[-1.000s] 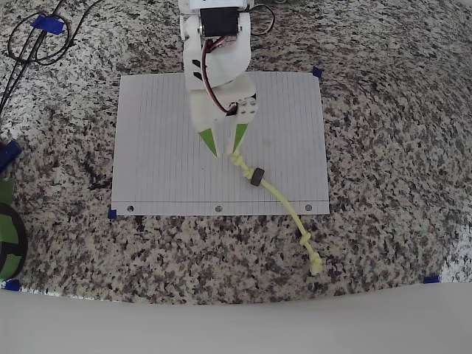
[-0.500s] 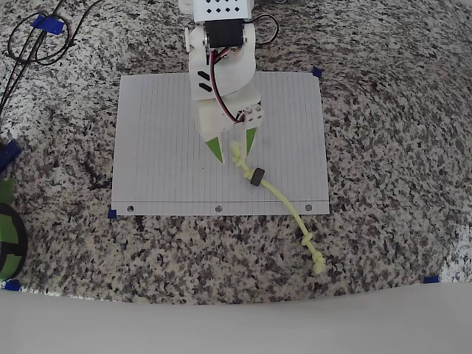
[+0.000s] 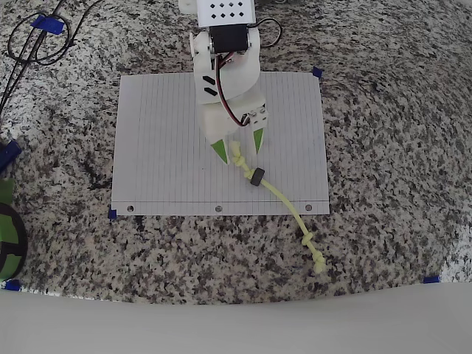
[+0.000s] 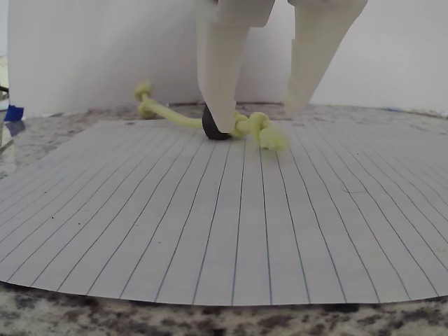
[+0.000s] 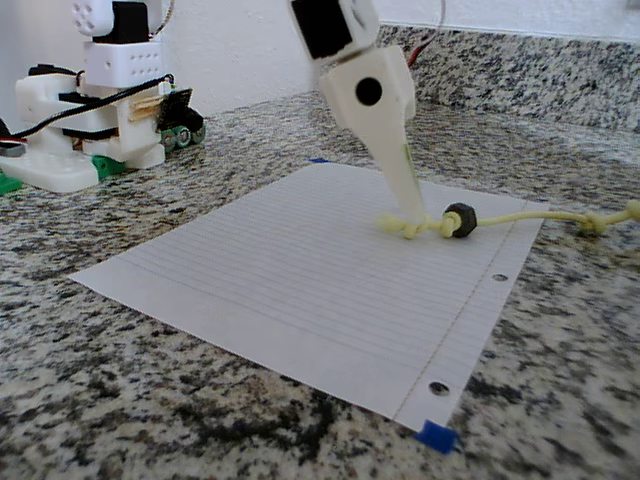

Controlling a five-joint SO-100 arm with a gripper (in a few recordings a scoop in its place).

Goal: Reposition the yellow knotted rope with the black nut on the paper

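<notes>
While the white arm reaches down over the white lined notebook sheet (image 3: 169, 140), its two-finger gripper with green-tipped white fingers (image 3: 239, 150) is held with the jaws apart, nothing being clamped between them. The knotted upper end of the thin pale yellow-green cord (image 3: 284, 199) is seen in the overhead view lying in the gap between the two fingertips, on the paper. From that knot the cord runs diagonally down and to the right, crosses the sheet's punched lower edge and ends in a second knot on the speckled grey granite countertop (image 3: 383, 147), well apart from the gripper. The small dark ring-shaped nut (image 3: 257, 176) is threaded on the cord just below the upper knot, and rests on the paper just beside the fingertips.

In the wrist view the gripper (image 4: 261, 120) is shown spread, with the cord's near knot (image 4: 263, 132) lying on the sheet between the fingers and the nut (image 4: 213, 126) partly hidden behind the left finger. In the fixed view the fingertips (image 5: 411, 222) are seen down at the knot of the cord (image 5: 520, 217), with the nut (image 5: 459, 220) just to the right of them on the paper (image 5: 300, 270). Whether the fingers touch the cord cannot be told.

Small blue tape bits (image 3: 317, 72) are fixed at the sheet's corners.
</notes>
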